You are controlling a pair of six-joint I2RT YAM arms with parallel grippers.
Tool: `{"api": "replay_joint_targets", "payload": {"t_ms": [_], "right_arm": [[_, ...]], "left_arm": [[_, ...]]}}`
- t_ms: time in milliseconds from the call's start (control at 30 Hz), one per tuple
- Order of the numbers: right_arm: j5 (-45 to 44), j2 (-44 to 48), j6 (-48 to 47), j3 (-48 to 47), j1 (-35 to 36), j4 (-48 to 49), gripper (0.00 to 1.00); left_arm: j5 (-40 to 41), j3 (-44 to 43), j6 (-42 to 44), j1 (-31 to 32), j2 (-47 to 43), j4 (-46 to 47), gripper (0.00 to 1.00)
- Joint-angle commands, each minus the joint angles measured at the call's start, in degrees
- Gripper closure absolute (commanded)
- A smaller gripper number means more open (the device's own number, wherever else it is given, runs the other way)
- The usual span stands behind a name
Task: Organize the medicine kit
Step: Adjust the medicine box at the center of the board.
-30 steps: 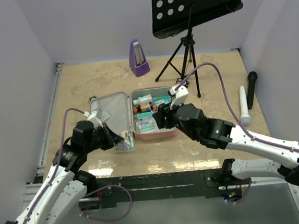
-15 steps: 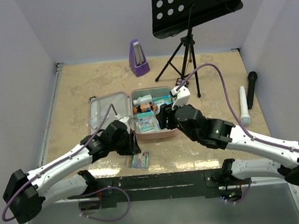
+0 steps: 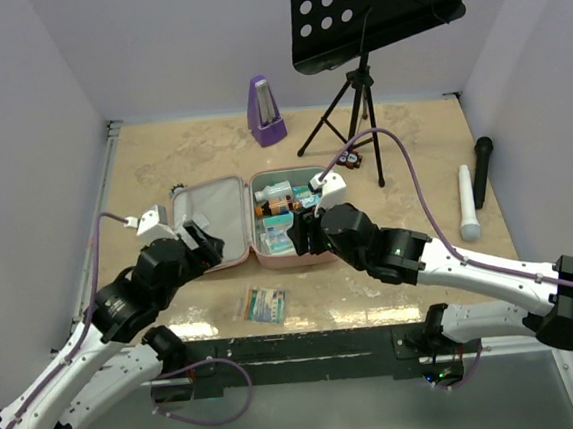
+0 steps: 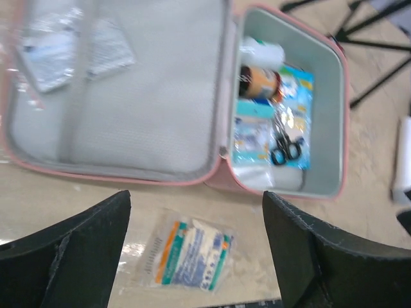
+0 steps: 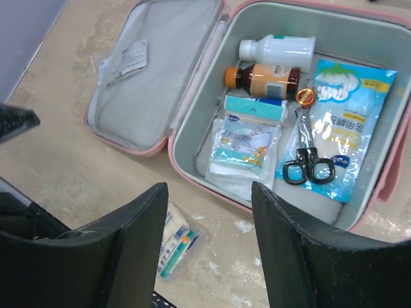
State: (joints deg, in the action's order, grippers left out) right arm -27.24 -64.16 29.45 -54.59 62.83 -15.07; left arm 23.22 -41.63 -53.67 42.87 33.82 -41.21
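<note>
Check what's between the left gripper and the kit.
One flat packet on the table, lying apart from the near edge of the kit, framed by the open left gripper. Clearest in the left wrist view.

Wore white shells [image 3: 477,270] over black joints [image 3: 161,268]. Trailed purple cables [image 3: 408,159]. Ended in broad matte-black fingers [image 4: 77,256] on left gripper [image 4: 194,196] and right gripper [image 5: 209,189].

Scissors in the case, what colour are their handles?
Black. The scissors show best in the right wrist view.
</note>
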Motion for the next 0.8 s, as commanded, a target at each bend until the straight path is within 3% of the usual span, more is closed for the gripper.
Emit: {"api": "replay_joint_targets", "payload": {"t_ms": [0,133,467,600,767], "right_arm": [[3.3,-0.7,-1.7,-0.2,-0.2,5.0,0.41],[4.7,-2.3,-3.0,-1.1,-0.2,5.6,0.41],[7.4,-3.2,-4.6,-0.1,-0.2,8.3,0.41],[8.7,-3.9,-4.5,1.4,-0.2,9.9,0.41],[9.1,-2.9,-4.5,4.0,-0.1,11.3,0.41]], "left_arm": [[15.6,-3.5,-8.1,-1.8,1.9,-11.2,0.12],[16.7,-1.1,-8.6,-5.3,4.1,-10.0,0.11],[-4.6,3.7,3.0,-32.5,9.5,5.3,0.11],[-11.3,4.2,3.8,-36.6,13.8,8.5,0.14],[-24.8,7.8,7.8,-36.1,12.0,16.1,0.29]]}}
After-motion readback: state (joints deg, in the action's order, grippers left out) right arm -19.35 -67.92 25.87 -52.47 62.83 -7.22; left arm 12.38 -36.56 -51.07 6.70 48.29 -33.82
